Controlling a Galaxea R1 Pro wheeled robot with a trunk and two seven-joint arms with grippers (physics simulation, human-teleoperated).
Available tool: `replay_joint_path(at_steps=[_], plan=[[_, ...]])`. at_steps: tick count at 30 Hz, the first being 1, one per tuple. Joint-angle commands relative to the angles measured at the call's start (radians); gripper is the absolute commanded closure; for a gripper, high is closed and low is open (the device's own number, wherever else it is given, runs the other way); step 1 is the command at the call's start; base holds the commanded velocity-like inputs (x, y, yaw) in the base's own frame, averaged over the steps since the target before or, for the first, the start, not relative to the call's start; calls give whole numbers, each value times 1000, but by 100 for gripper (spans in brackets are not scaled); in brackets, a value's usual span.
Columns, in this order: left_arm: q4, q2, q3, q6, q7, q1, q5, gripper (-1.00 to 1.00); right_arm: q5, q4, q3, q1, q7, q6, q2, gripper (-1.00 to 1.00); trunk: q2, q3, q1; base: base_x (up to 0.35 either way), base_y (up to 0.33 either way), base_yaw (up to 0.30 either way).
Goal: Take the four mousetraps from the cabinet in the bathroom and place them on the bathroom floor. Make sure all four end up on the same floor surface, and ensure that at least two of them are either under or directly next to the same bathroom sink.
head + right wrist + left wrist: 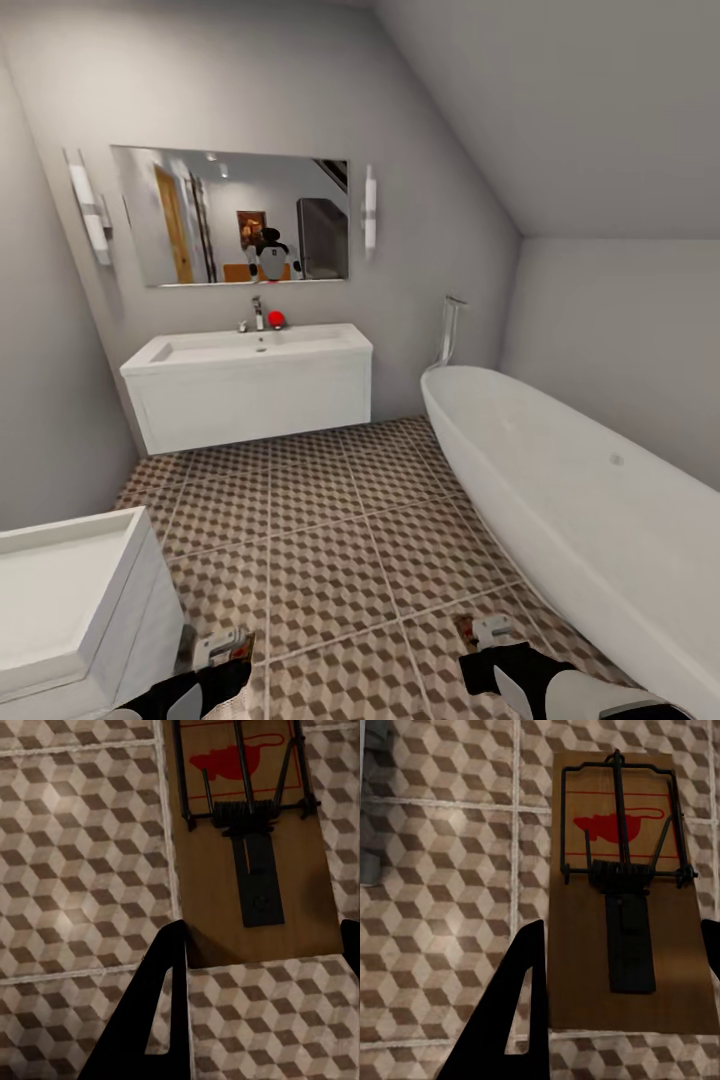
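We see each gripper pinching one trap: left gripper (pixel 619 967) clamps left mousetrap (pixel 622 907), right gripper (pixel 259 952) clamps right mousetrap (pixel 247 847); boards' long axes run along fingers, held above bathroom floor (pixel 330 540); sink (pixel 250 390) lies ahead, well apart, slightly to left, so left arm nearer; flat brown wood, dark wire spring, red mouse print; matte cube-pattern tiles.

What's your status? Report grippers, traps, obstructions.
Left gripper and right gripper each shut on a brown wooden mousetrap, held above the cube-patterned tile floor. White wall-hung sink ahead. White oval bathtub on the right.
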Motion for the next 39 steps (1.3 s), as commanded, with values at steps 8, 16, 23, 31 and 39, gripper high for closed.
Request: replay_joint_path(at_steps=[8, 16, 23, 31, 39], plan=[[-1, 1, 9, 4, 0, 0, -8, 100, -3, 1, 7, -1, 7, -2, -3, 100, 0, -1, 1, 322, -58, 76], [-1, 1, 8, 4, -1, 0, -8, 100, -3, 1, 6, -1, 0, 0, -4, 100, 0, -1, 1, 321, -70, 251], [-1, 0, 8, 4, -1, 0, -8, 100, -3, 1, 5, -1, 0, 0, -5, 100, 0, -1, 1, 322, -70, 225], [-1, -3, 7, 4, -1, 0, -10, 100, -3, 1, 6, -1, 0, 0, -4, 100, 0, -1, 1, 321, -70, 33], [-1, -3, 7, 4, -1, 0, -12, 100, -3, 1, 6, -1, 0, 0, -4, 100, 0, -1, 1, 322, -71, 1]])
